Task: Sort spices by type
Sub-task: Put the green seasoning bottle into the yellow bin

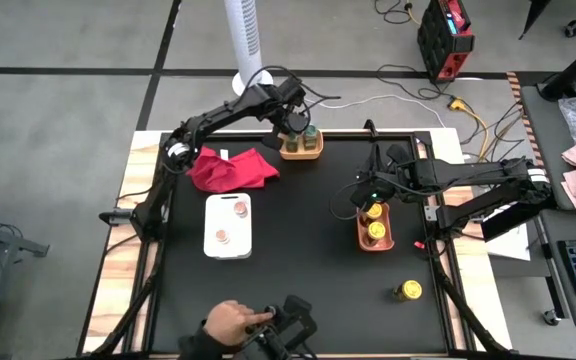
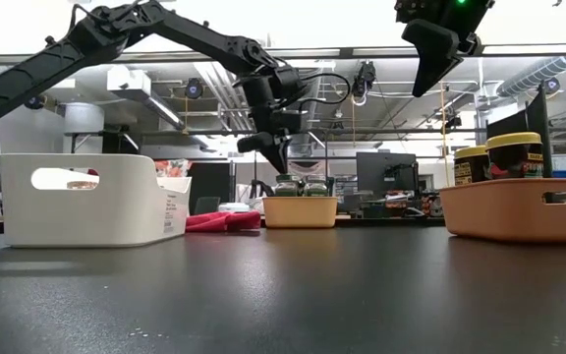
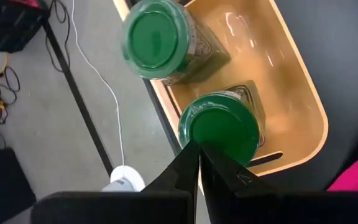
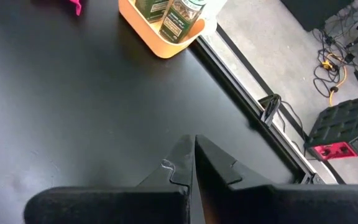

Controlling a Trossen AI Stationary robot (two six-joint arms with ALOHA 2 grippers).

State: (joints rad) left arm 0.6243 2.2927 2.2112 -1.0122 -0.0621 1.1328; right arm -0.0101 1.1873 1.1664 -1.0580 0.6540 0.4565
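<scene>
Lone small yellow-lidded round spice jar (image 1: 407,290) at counter's (image 1: 308,290) five o'clock (light, rigid, probably slick): grip its sides. Both claws clenched, empty.

I'm seeing two jars (image 1: 309,133) sitting in a tray (image 1: 301,150) at upper centre, two (image 1: 375,220) in a tray (image 1: 389,243) at right centre, two (image 1: 231,221) in a tray (image 1: 212,227) at left centre, one jar (image 1: 407,291) lying alone at lower right.

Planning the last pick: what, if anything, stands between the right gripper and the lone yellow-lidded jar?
Nothing visible. The shut right gripper hangs above the orange tray, and only bare black tabletop separates that tray from the small yellow-lidded jar.
</scene>
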